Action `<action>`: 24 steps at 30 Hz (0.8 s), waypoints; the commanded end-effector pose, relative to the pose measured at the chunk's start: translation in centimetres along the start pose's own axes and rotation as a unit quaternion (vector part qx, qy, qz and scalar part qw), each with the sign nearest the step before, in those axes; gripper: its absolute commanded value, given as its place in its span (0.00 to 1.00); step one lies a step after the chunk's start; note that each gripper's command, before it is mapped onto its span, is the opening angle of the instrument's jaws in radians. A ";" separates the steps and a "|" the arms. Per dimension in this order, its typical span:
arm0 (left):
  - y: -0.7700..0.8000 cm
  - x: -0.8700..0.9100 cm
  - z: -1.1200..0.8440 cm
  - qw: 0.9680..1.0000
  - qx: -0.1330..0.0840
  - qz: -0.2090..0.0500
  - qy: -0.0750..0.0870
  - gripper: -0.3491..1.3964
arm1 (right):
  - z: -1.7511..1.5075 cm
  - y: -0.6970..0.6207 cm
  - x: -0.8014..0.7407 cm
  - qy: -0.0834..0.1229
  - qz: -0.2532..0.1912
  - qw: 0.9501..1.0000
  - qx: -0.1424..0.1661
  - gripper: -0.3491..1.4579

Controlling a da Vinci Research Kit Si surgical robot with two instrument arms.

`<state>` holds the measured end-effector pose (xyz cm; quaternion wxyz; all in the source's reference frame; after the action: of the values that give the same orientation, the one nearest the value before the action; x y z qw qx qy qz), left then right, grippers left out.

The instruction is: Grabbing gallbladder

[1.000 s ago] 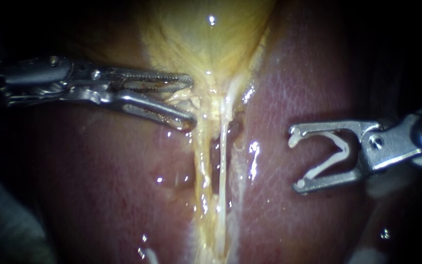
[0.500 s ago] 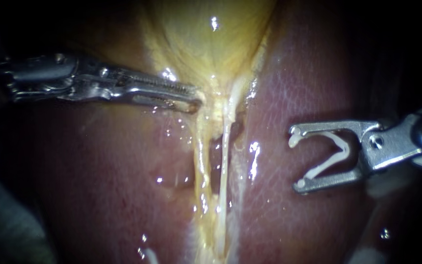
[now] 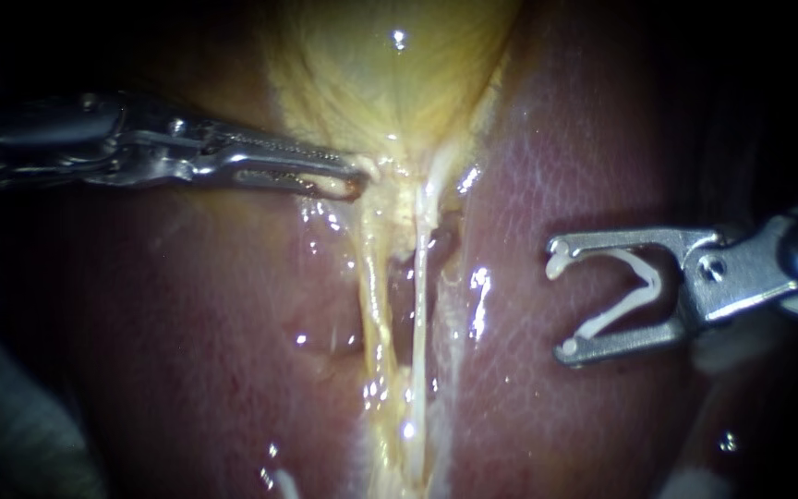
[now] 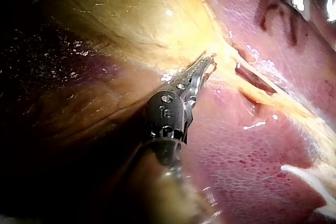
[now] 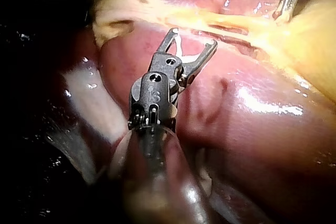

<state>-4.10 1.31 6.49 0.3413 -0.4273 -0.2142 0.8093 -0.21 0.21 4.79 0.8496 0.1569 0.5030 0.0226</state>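
The hand of my left instrument (image 3: 357, 178) is pressed together, its two jaws pinching a small fold of pale yellow tissue at the narrow end of the gallbladder (image 3: 390, 74). The left wrist view shows the same: the jaw tips meet right where the yellow sac tapers off, ahead of the shaft.

The gallbladder lies at the top middle of the endoscope view. Its long axis runs up and down there, the wide body upward and the narrow end pointing down. From that end two pale tubes (image 3: 417, 305) carry on downward side by side with a dark gap between them, and the pink liver (image 3: 214, 323) lies on either side.

My right instrument (image 3: 561, 300) hangs over the liver well to the right of the tubes, touching no tissue that I can see. Its hand stands wide, with a white clip (image 3: 616, 312) seated between the jaws, one leg along each.

A second ago my left hand was spread, one jaw above and one below that same edge of tissue. Half a second ago it had nearly closed. The dark gap between the tubes looks a little wider than it did. The right instrument and its clip have not moved
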 end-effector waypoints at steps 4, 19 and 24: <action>0.12 0.22 -0.24 1.000 -0.011 -0.010 -0.004 0.00 | 0.00 0.00 0.00 0.000 0.000 1.000 0.000 0.46; 0.28 0.65 -0.86 1.000 -0.004 -0.023 0.007 0.00 | 0.00 0.01 0.00 0.000 0.000 1.000 0.000 0.46; 0.29 0.65 -0.85 1.000 -0.003 -0.023 0.007 0.00 | 0.01 0.00 0.01 0.000 0.000 1.000 0.000 0.46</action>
<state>-3.75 1.64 5.49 0.3598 -0.4290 -0.2243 0.7976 -0.20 0.21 4.79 0.8497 0.1569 0.5029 0.0229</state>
